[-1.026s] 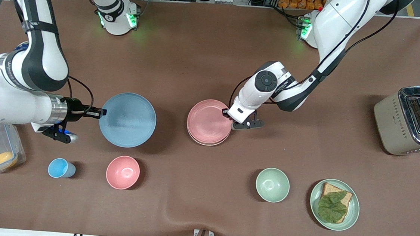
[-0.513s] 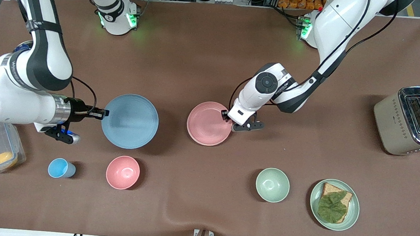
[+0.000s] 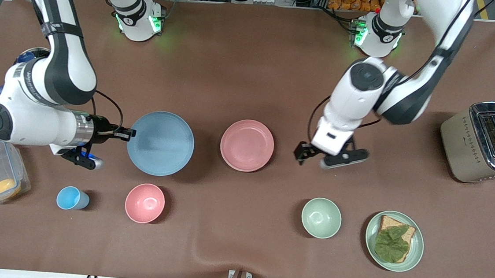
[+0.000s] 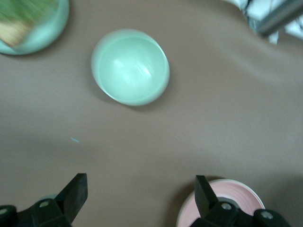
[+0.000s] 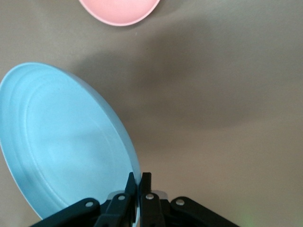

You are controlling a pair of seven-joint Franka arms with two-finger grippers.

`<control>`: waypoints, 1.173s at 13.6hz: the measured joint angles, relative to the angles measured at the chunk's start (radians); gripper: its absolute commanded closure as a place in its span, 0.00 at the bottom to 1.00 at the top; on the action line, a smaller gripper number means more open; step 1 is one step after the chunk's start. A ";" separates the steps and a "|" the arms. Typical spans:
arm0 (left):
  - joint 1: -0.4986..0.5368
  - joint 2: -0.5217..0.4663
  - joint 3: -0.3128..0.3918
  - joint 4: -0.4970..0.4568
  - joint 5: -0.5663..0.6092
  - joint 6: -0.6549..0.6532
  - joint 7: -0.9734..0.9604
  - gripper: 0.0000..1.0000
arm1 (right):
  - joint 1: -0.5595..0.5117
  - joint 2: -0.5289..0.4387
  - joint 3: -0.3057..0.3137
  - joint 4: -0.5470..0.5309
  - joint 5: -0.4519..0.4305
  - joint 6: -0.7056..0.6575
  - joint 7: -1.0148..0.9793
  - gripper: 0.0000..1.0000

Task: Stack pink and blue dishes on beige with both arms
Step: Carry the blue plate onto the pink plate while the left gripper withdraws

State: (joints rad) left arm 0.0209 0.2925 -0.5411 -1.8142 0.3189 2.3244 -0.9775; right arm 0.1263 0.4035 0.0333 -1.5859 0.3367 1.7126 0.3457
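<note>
Pinching the rim of the round matte light-blue plate [image 3: 160, 143], the right gripper [image 3: 126, 135] holds it above the table, beside the flat pale-pink plate [image 3: 247, 145]. The left gripper [image 3: 306, 152] hangs spread wide and empty, apart from that pink plate toward the left arm's end.

Right gripper [image 3: 129, 134] holding blue plate [image 3: 160, 143] rim, left gripper [image 3: 303, 153] beside pink plate [image 3: 247, 145], seemingly open.

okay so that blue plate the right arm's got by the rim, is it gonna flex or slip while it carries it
Probably stiff: the blue plate keeps its flat round shape though the right gripper pinches only its edge. Slipping seems possible, since the jaws hold just a thin strip of rim and the matte plate hangs out sideways. It looks light, likely plastic, so it may swing.
</note>
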 measured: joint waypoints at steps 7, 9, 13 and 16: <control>0.131 -0.155 0.061 0.027 -0.043 -0.091 0.230 0.00 | 0.248 0.032 0.002 0.002 0.000 0.133 0.229 1.00; 0.110 -0.200 0.149 0.039 -0.121 -0.180 0.414 0.00 | 0.299 0.046 0.002 0.001 0.000 0.160 0.278 1.00; 0.080 -0.250 0.267 0.122 -0.169 -0.411 0.616 0.00 | 0.330 0.054 0.002 -0.044 0.000 0.234 0.283 1.00; 0.045 -0.250 0.306 0.195 -0.170 -0.531 0.628 0.00 | 0.365 0.056 0.002 -0.086 0.000 0.285 0.319 1.00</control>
State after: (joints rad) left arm 0.0662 0.0427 -0.2351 -1.6188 0.1492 1.7938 -0.3498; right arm 0.4912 0.4590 0.0353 -1.6723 0.3370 1.9974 0.6643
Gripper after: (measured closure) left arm 0.000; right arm 0.947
